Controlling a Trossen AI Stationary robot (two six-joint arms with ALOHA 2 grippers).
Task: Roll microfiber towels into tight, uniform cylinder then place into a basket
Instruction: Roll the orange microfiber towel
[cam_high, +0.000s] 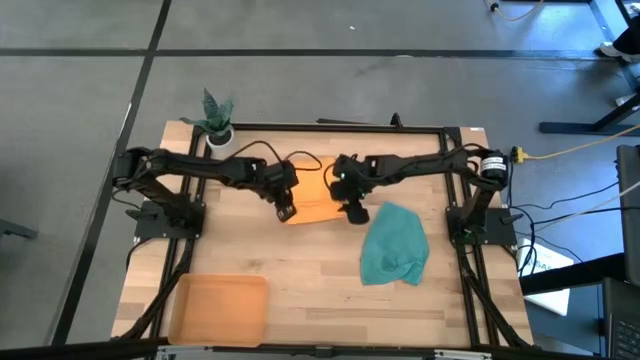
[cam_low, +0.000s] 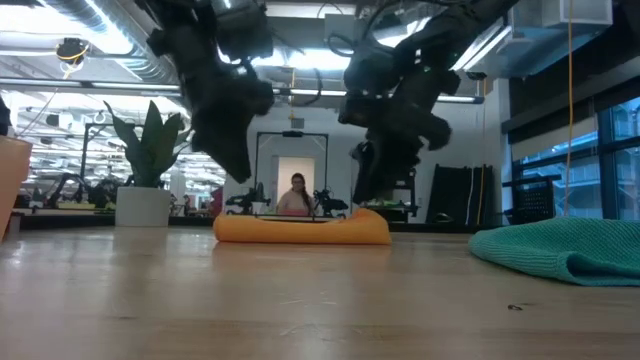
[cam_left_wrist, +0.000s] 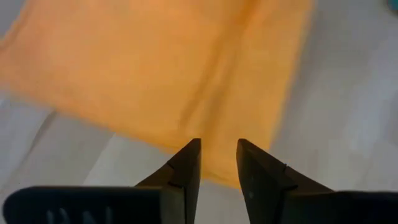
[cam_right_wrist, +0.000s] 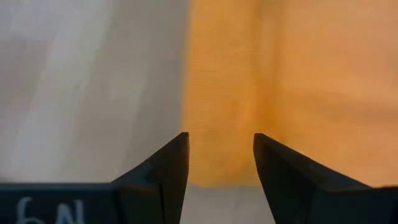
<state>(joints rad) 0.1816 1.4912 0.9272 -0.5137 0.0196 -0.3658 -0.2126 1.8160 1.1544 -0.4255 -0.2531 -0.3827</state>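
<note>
Basket (cam_high: 219, 309) holding nothing, towels (cam_high: 312, 200) outside

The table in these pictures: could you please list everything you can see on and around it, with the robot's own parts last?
Orange towel: one, bright orange, folded flat at the table's far middle, under both grippers.
Teal towel: one, blue-green, crumpled on the right side of the table.
Basket: one, orange-tan, shallow, at the near left corner; nothing shows in it.
Plant pot: one, white with green leaves, at the far left corner.
Table: one, light wood with a dark frame.
Person: one, far off in the room behind, seen in the low view.
Left gripper: dark, open, above the orange towel's left end.
Right gripper: dark, open, above its right end.
</note>
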